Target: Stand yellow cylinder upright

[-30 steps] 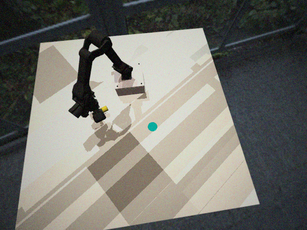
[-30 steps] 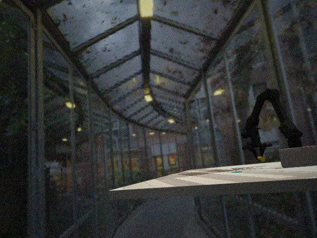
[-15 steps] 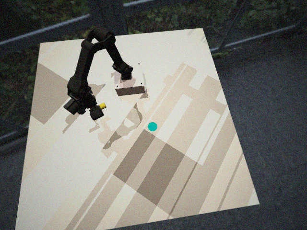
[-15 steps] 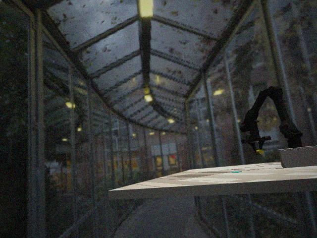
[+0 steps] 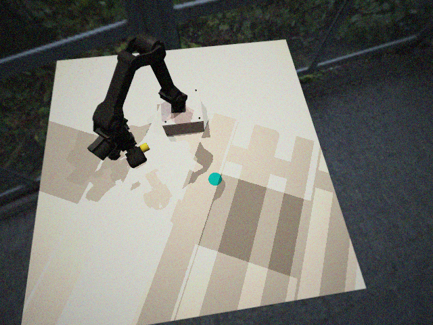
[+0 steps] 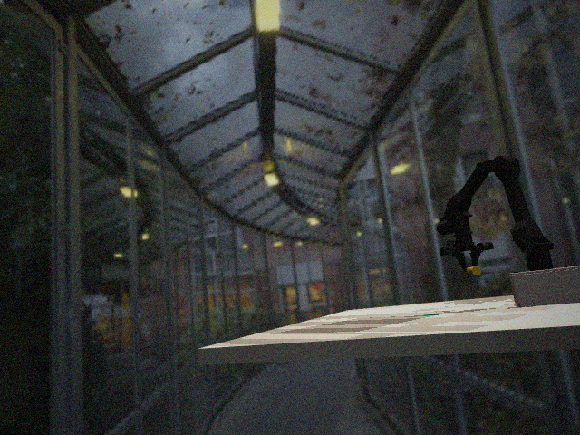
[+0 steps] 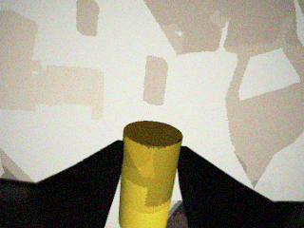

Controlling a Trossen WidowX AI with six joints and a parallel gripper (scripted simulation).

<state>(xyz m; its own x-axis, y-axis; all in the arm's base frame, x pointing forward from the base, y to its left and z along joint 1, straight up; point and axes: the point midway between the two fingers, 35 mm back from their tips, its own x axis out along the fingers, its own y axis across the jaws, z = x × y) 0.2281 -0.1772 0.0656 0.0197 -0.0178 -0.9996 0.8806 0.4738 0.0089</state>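
Note:
The yellow tall cylinder (image 5: 144, 147) (image 6: 475, 271) (image 7: 146, 190) is held off the table, roughly level, with one round end facing the exterior camera. In the wrist view its length runs down between the fingers and out of the bottom of the frame. My gripper (image 6: 470, 267) (image 7: 151, 150) is shut on it, one black finger on each side. In the top view the gripper body hides part of the cylinder and the fingertips. The flat cyan circle (image 5: 214, 179) (image 6: 432, 314) lies on the table, to the right of the gripper in the top view.
The arm stands on a box-shaped base (image 5: 183, 128) (image 6: 546, 286), behind and to the right of the gripper in the top view. The pale table (image 5: 105, 244) (image 6: 393, 345) carries patches of shadow; its right edge lies beyond the cyan circle in the top view.

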